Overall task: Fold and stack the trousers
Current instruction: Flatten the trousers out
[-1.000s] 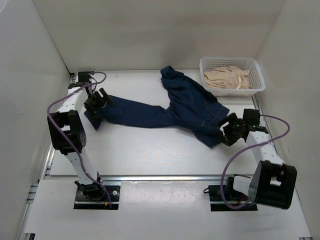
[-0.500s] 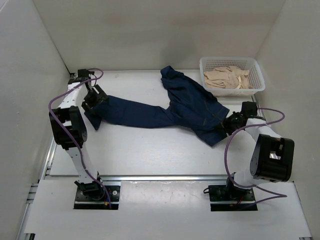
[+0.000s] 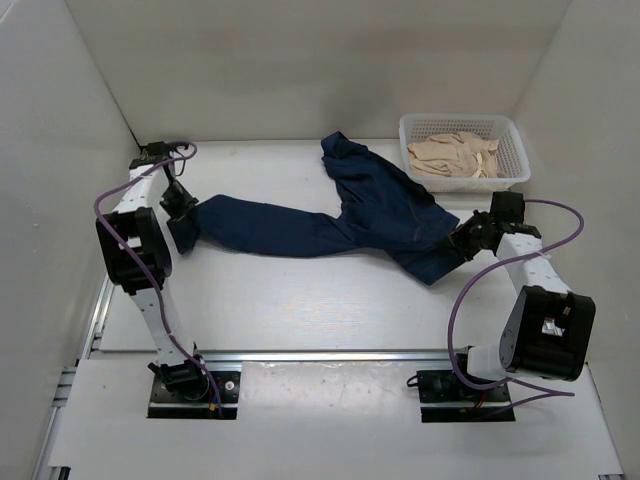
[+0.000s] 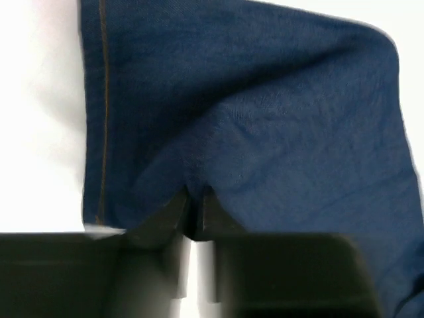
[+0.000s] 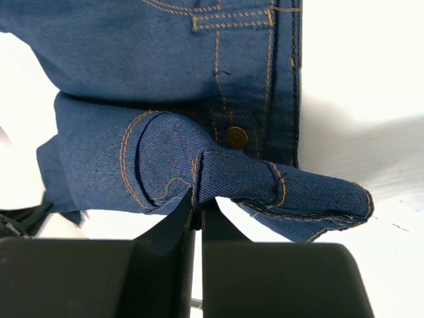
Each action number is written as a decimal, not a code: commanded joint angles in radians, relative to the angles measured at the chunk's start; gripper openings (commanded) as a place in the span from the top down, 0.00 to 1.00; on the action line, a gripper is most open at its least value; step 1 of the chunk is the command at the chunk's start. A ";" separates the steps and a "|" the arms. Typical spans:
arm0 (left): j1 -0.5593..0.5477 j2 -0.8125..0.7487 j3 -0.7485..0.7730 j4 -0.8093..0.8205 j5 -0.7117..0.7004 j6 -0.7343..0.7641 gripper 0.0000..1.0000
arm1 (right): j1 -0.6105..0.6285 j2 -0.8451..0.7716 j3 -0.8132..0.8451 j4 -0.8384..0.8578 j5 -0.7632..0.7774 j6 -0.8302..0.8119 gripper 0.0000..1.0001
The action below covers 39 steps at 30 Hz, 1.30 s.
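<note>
The dark blue denim trousers point(image 3: 330, 225) lie spread across the table. One leg runs left, the other bends toward the back, and the waistband is at the right. My left gripper point(image 3: 183, 212) sits on the left leg's hem end. In the left wrist view its fingers point(image 4: 196, 202) stand almost together with a pinch of denim point(image 4: 265, 119) between them. My right gripper point(image 3: 462, 243) is shut on a raised fold of the waistband point(image 5: 199, 202), just below the brass button point(image 5: 236, 137).
A white mesh basket point(image 3: 520, 150) holding beige cloth point(image 3: 455, 155) stands at the back right, close to the right arm. White walls enclose the table on the left, back and right. A metal rail point(image 3: 320, 355) runs along the near edge.
The left gripper moved out to the leg's hem end and closed on it. The right gripper shut on the waistband and drew it slightly right and back.
</note>
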 commanded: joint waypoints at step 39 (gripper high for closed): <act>-0.042 -0.243 0.164 -0.018 -0.045 0.103 0.90 | -0.024 -0.408 -0.039 -0.276 0.274 -0.146 1.00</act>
